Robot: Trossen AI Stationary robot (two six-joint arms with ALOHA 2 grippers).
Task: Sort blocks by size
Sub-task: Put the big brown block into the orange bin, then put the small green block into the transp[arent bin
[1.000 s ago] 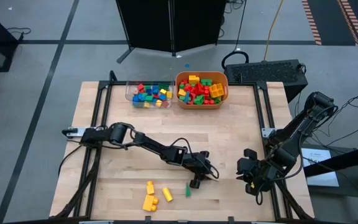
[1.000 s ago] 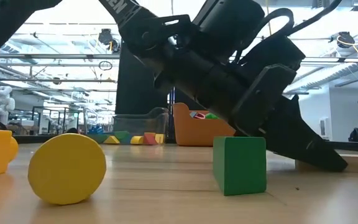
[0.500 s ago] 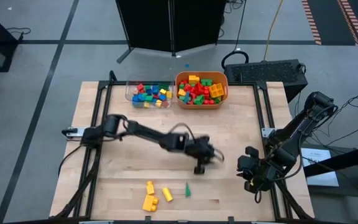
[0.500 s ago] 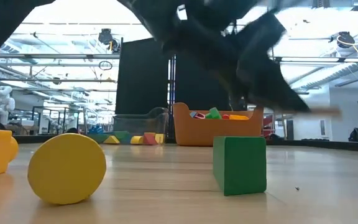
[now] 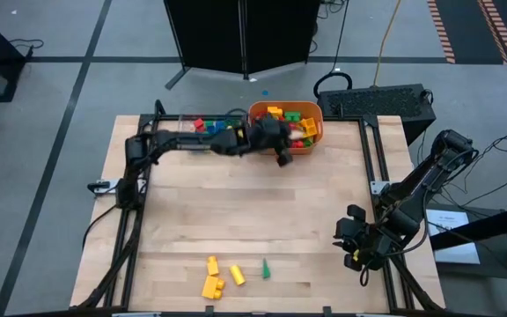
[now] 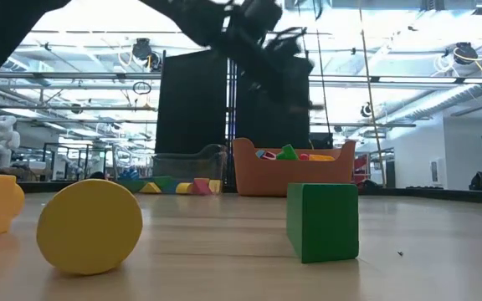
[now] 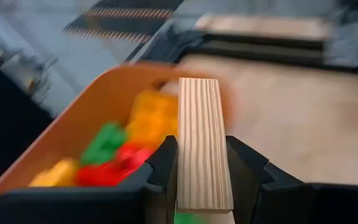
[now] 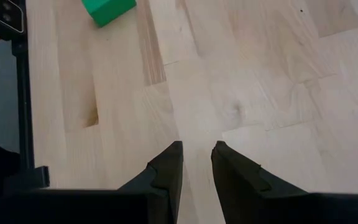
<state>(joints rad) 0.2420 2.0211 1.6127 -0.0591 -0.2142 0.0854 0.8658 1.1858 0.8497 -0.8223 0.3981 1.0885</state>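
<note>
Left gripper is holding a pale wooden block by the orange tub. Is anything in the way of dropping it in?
Nothing visible. The left gripper, shut on the pale wooden block, hangs at the orange tub, whose top is open with only coloured blocks inside. The right gripper waits far off.

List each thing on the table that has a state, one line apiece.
Left gripper: shut on pale wooden block, over orange tub.
Right gripper: empty, jaws nearly together, low over wooden table.
Orange tub: holding blocks.
Green block: upright.
Yellow cylinder: on its side.
</note>
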